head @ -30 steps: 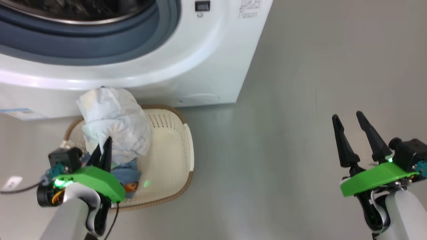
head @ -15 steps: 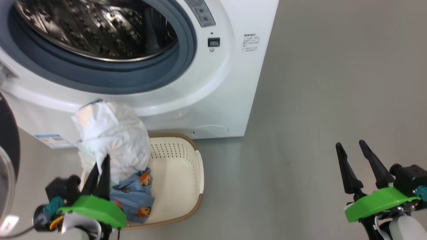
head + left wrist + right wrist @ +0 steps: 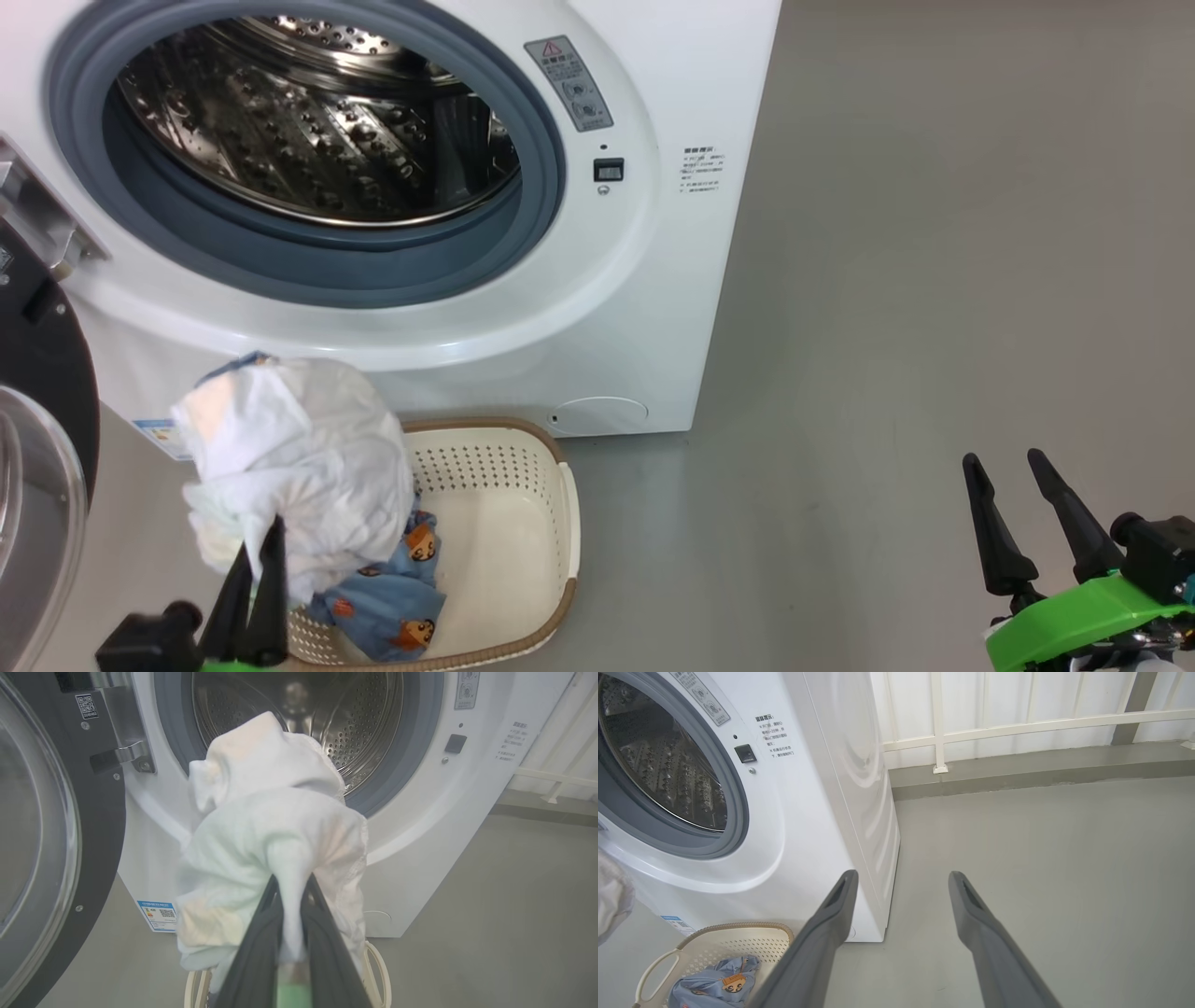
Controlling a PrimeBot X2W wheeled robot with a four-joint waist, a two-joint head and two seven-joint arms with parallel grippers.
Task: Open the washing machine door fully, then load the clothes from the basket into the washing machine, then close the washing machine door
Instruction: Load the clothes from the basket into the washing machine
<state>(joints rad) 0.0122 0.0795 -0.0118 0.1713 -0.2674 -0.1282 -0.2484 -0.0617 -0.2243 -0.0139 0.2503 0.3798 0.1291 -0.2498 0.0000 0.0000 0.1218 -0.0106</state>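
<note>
The big white front-loading washing machine (image 3: 653, 308) shows its steel drum (image 3: 317, 140); its round black-rimmed glass door (image 3: 42, 392) stands swung out to the left, so loading is the step in hand; the small cream perforated basket (image 3: 571, 532) sits just before the machine, holding the light blue cartoon-print garment (image 3: 383, 611); the crumpled white garment (image 3: 299, 476) hangs above the basket, pinched in the left gripper (image 3: 290, 886); the right gripper (image 3: 1004, 457) is spread wide, empty. Next, I judge, the cloth must be carried up over the grey-blue gasket (image 3: 373, 271) into the drum before release.
</note>
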